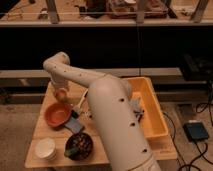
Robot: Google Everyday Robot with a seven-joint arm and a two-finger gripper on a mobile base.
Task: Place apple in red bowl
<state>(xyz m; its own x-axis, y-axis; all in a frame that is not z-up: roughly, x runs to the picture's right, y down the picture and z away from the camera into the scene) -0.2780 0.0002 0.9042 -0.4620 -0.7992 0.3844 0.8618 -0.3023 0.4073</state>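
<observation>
The apple, small and round with a reddish-yellow skin, is at the back left of the wooden table, just behind the red bowl. The red bowl is shallow and orange-red, and nothing shows inside it. My gripper hangs from the white arm and points down right onto the apple, so its tips merge with the fruit. I cannot tell whether the apple rests on the table or is held just above it.
A large yellow rectangular bin fills the table's right side, with grey items inside. A dark bowl with mixed contents and a white cup stand at the front left. A bluish object lies beside the red bowl. A dark railing runs behind the table.
</observation>
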